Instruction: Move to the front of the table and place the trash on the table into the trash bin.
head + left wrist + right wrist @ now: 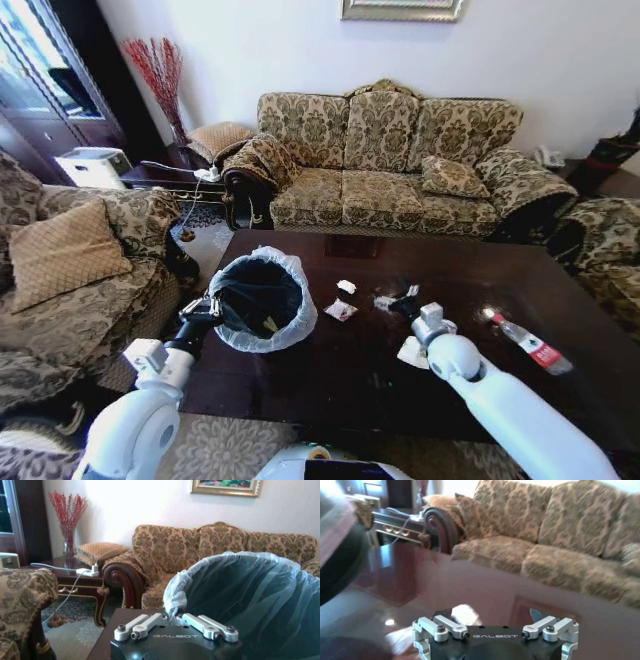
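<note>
The left claw (212, 310) is clamped on the rim of the bin (258, 298), holding it tilted over the left part of the surface (330, 385), its mouth turned up and toward the left arm. In the left wrist view the claw (176, 619) has its fingers drawn together on the bag's white edge, and the bin (250, 603) rises just beyond them. A small yellowish scrap (270, 324) lies inside the bin.

The right claw (407, 300) hangs low over the middle of the surface, among the litter. In the right wrist view the claw (492, 615) has its fingers spread apart, with a white paper piece (465, 615) between them; whether they touch it I cannot tell.

Around that claw lie a red-white wrapper (341, 310), a small white piece (346, 287) farther back, and a white paper (412, 352) close beside the right arm. A bottle (527, 343) with a red label lies on its side well to the right.
</note>
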